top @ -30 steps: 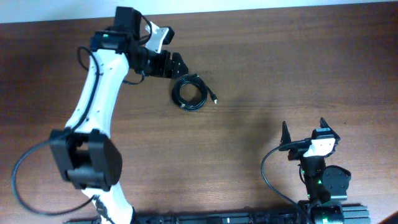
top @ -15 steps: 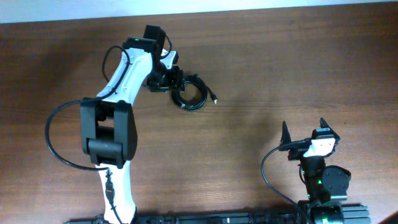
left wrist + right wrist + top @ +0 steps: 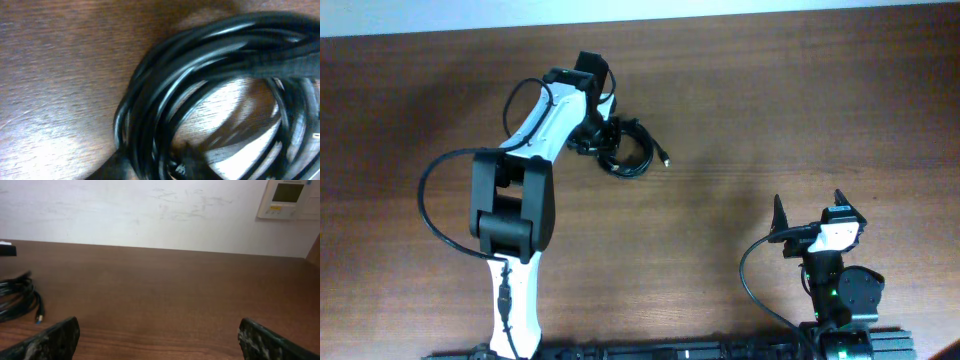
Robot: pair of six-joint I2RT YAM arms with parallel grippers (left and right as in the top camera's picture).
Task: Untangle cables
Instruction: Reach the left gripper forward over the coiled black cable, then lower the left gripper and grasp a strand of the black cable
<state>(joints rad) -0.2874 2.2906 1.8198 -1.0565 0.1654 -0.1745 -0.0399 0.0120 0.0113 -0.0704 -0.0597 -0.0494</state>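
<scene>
The cables [image 3: 630, 151] lie as one coiled black bundle on the brown table [image 3: 740, 110], with a small plug end [image 3: 665, 160] sticking out to the right. My left gripper [image 3: 601, 139] sits on the bundle's left edge. In the left wrist view the cables [image 3: 210, 65] fill the frame, blurred, and several strands run between the two dark fingertips [image 3: 112, 167] of my left gripper [image 3: 152, 165], which is closed on them. My right gripper [image 3: 810, 208] rests near its base, open and holding nothing. Its wrist view shows the cables [image 3: 15, 300] far to the left of the right gripper [image 3: 160, 340].
The left arm [image 3: 510, 200] stretches from the table's front edge up to the bundle. A white wall with a control panel [image 3: 290, 197] stands behind the table's far edge. The right arm's base [image 3: 840, 295] sits at the front right.
My left arm has swung right and brought its gripper from left of the bundle onto its left edge. The jaws have narrowed around the strands. The right arm has not moved.
</scene>
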